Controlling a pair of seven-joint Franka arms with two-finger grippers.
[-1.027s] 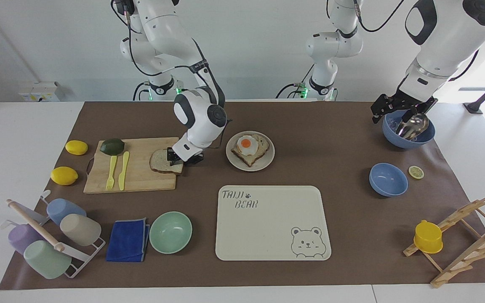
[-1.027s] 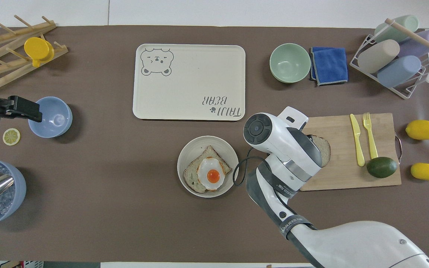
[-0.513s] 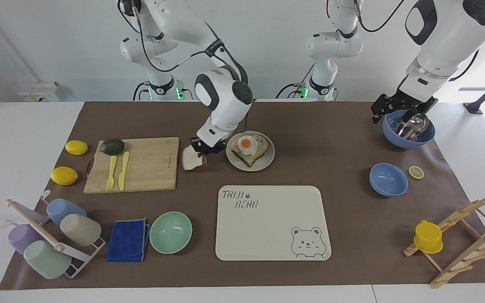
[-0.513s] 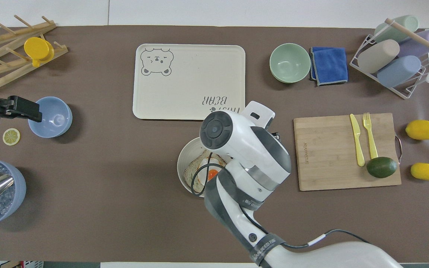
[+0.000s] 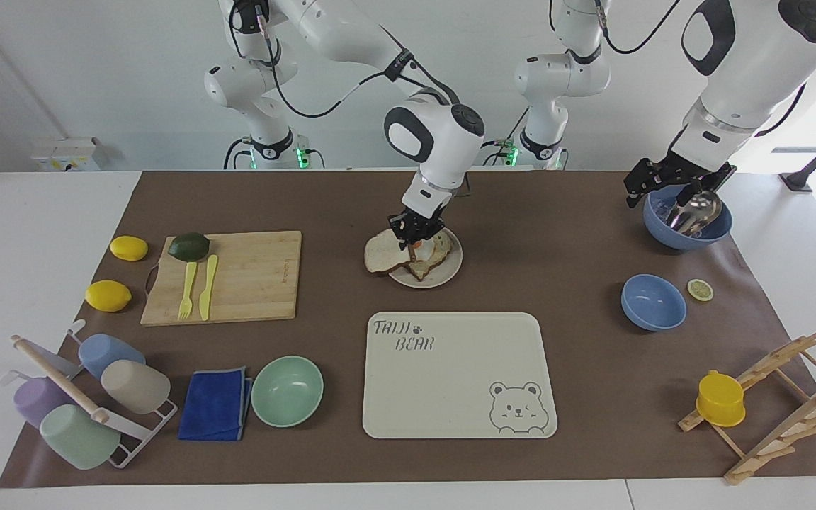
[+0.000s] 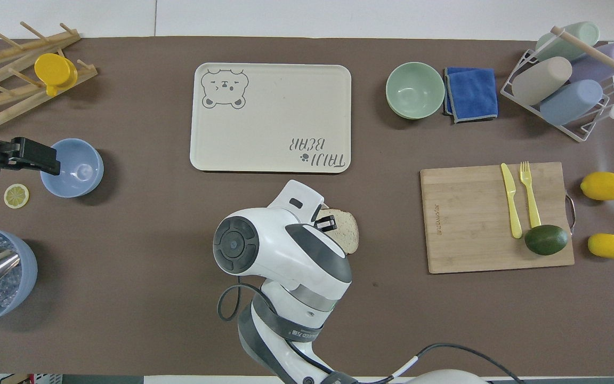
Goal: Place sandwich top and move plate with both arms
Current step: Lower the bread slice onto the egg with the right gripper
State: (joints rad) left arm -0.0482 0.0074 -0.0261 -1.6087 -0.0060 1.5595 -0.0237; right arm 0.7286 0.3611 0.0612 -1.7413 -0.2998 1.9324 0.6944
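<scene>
My right gripper [image 5: 415,234] is shut on one edge of the sandwich top [image 5: 383,258], a pale bread slice with a brown crust. It holds the slice low over the plate [image 5: 445,275], with the slice overhanging the rim toward the right arm's end of the table. The egg-topped toast [image 5: 438,251] lies on the plate, partly covered. I cannot tell whether the slice touches it. In the overhead view the right arm hides the plate, and only the slice [image 6: 347,234] shows beside the gripper [image 6: 325,221]. My left gripper [image 5: 663,185] waits over the blue bowl [image 5: 688,223].
The bear tray [image 5: 459,375] lies farther from the robots than the plate. The cutting board [image 5: 238,280] holds a yellow fork, a knife and an avocado. A mint bowl [image 5: 287,390], a blue cloth, a cup rack, lemons, a small blue bowl [image 5: 653,302] and a wooden rack stand around.
My right gripper has lifted the bread slice off the cutting board and carried it toward the left arm's end, to over the plate. The left arm has not moved.
</scene>
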